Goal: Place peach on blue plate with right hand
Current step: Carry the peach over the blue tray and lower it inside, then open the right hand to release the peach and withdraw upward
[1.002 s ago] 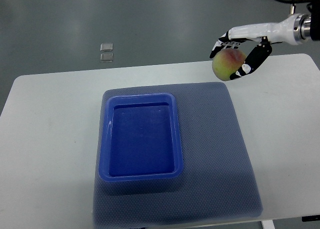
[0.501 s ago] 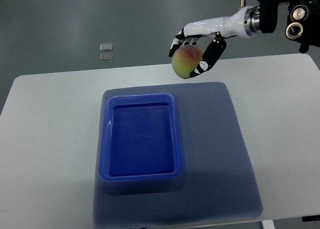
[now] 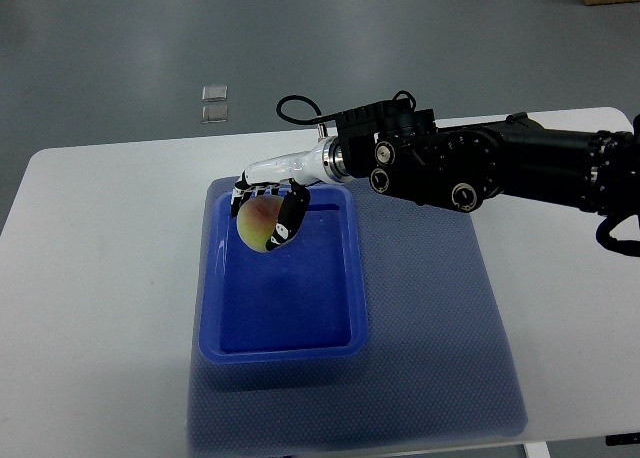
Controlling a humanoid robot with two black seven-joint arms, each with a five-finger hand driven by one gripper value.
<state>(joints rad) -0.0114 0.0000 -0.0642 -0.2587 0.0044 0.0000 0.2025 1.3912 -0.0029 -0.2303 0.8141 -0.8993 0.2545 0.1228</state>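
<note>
Fingers: those of the right hand (image 3: 268, 210) curl over a peach (image 3: 260, 223), thumb on its near side, holding it from above.
Peach: round, yellow-red, inside the far end of the blue plate (image 3: 282, 278); whether it touches the floor cannot be told.
Handling: likely light, firm-skinned but bruisable, prone to roll; a gentle wrap across its widest part suits it.
Surroundings: plate sits on a grey mat (image 3: 430, 308) over a white table (image 3: 100, 278).

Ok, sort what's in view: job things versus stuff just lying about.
Job:
peach
blue plate
right hand, gripping the peach over the plate

Lying about:
grey mat under the plate
white table
two small squares on the floor beyond the table
</note>
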